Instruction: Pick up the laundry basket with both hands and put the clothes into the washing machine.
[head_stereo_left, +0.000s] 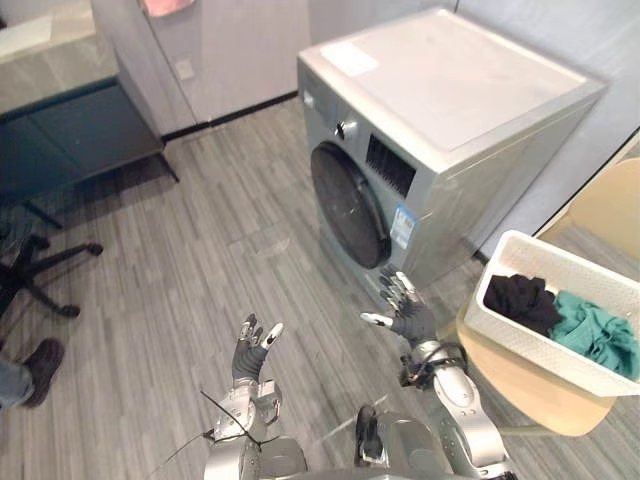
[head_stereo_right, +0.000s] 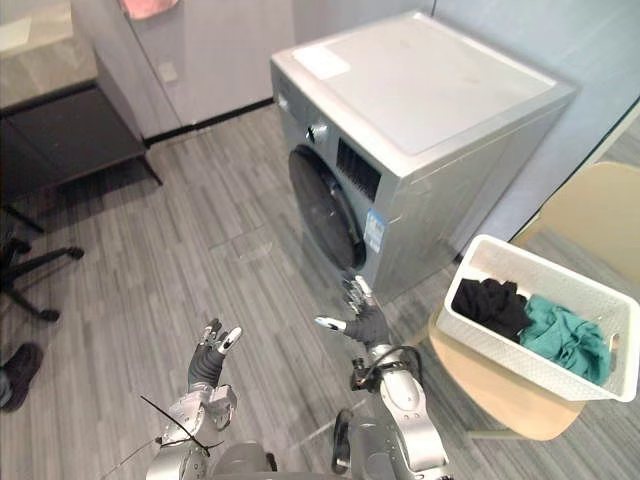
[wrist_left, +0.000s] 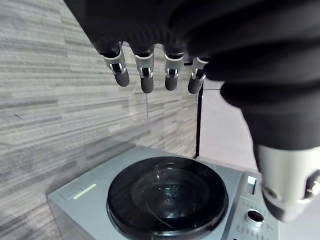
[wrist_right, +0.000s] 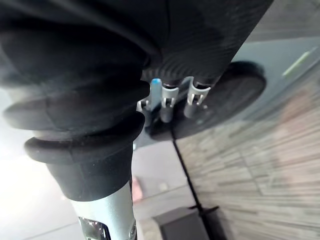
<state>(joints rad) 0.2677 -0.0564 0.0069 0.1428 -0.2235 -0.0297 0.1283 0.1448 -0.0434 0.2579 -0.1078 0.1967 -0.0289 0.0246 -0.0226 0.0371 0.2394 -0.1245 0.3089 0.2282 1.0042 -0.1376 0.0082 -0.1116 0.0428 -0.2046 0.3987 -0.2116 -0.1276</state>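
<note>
A white laundry basket (head_stereo_left: 512, 250) rests on a tan chair (head_stereo_left: 530, 385) at the right, holding a black garment (head_stereo_left: 522, 300) and a teal one (head_stereo_left: 598, 335). A silver washing machine (head_stereo_left: 440, 110) stands ahead with its round dark door (head_stereo_left: 348, 205) closed. My right hand (head_stereo_left: 408, 312) hovers open in front of the machine, left of the basket and apart from it. My left hand (head_stereo_left: 250, 352) is raised open over the floor, holding nothing. The left wrist view looks past straight fingers (wrist_left: 147, 77) at the washing machine door (wrist_left: 167, 195).
Grey plank floor (head_stereo_left: 200, 280) stretches ahead. A dark desk (head_stereo_left: 70, 140) and an office chair base (head_stereo_left: 45, 265) stand at the left. A person's shoe (head_stereo_left: 40, 362) shows at the left edge. A tan chair back (head_stereo_left: 610, 205) rises behind the basket.
</note>
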